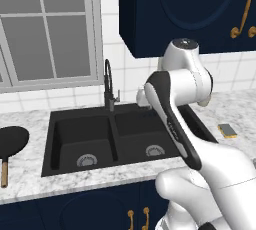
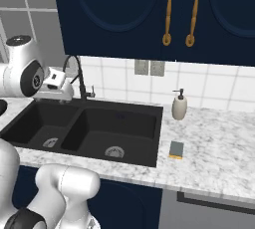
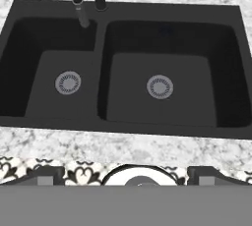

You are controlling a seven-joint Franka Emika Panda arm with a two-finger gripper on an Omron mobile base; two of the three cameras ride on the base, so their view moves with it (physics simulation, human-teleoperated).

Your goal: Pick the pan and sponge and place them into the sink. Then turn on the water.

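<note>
The black double-basin sink [image 3: 101,72] lies straight below my gripper [image 3: 128,176], whose two dark fingertips [image 3: 44,175] stand far apart, open and holding nothing. My hand [image 2: 54,89] hovers above the sink's middle, by the faucet [image 2: 77,73]. The black pan [image 1: 11,141] with its wooden handle rests on the counter left of the sink [image 1: 115,139], well away from the gripper. Right of the sink on the counter lies the small yellow sponge [image 2: 176,149] with a dark top, also seen as the sponge [image 1: 228,130]. No water runs from the faucet spout [image 3: 83,21].
A beige soap dispenser [image 2: 179,106] stands against the tiled wall behind the sponge. Dark blue wall cabinets [image 2: 149,14] hang above the counter. A window [image 1: 47,29] sits behind the sink's left side. My own arm [image 1: 172,119] crosses the right basin in the left base view.
</note>
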